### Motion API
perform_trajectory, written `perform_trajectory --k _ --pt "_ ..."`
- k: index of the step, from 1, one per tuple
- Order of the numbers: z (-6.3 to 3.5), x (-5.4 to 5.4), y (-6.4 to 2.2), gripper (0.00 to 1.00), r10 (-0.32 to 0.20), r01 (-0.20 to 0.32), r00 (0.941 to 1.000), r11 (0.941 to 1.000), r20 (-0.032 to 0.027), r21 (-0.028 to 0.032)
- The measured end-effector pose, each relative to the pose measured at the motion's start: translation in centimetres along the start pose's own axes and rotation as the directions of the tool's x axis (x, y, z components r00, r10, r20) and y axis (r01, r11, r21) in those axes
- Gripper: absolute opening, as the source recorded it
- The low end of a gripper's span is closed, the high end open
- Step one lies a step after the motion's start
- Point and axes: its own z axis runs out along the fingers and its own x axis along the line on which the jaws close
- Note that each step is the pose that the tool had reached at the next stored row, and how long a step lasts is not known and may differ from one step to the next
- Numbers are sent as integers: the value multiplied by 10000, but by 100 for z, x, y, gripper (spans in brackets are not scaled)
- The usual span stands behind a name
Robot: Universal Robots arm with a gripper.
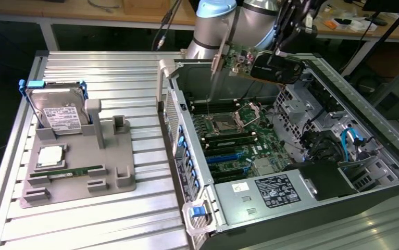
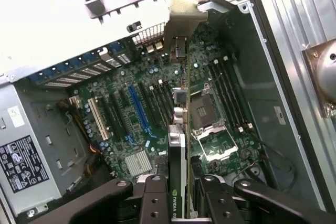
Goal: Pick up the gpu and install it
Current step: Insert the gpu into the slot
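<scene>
- Far on the exterior view's left, a grey parts holder (image 1: 109, 182) sits on the slatted aluminium table (image 1: 102, 67). A hard drive (image 1: 59, 112) stands upright in it, a processor chip (image 1: 50, 156) lies flat in front of that, and a green memory stick (image 1: 71, 172) lies in a groove. My guess is the holder keeps each part in a known spot for the arm.
- Middle: the PC case (image 1: 370, 112) lies on its side with the panel off. That leaves the motherboard (image 1: 234, 140) facing up, so a card can go straight down into it.
- In the wrist view, the blue expansion slot (image 2: 139, 109) has nothing in it, and the processor socket (image 2: 210, 129) is open too.
- Above the far end of the case, well clear of the board, is the gpu (image 1: 262, 65), off the holder and up in the air. So the pick-up looks done and the install doesn't.
- The gripper (image 1: 281, 51) has it from above. The wrist view shows the black fingers (image 2: 152, 198) pinching the card's flat faces, one on each side, with the card edge-on between them.
- Held that way, the bottom edge points down at the slots. The silvery bracket end sits toward the case's slotted back wall, which looks like the right way round to me.
- Right: blue cables (image 1: 349, 138) and a black box (image 1: 324, 179), off to the side of the card.
</scene>
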Motion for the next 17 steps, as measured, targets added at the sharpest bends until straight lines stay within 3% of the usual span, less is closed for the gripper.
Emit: perform_trajectory --k 4,9,13,17 --pt "0 0 0 27 -817 817 9967 9967 -31 -20" --pt "1 0 -1 27 -1718 1717 9851 9851 -62 -45" --pt "1 0 -1 27 -2432 2432 9699 9700 -86 -67" --pt "1 -1 -2 27 -3171 3171 9483 9484 -109 -92"
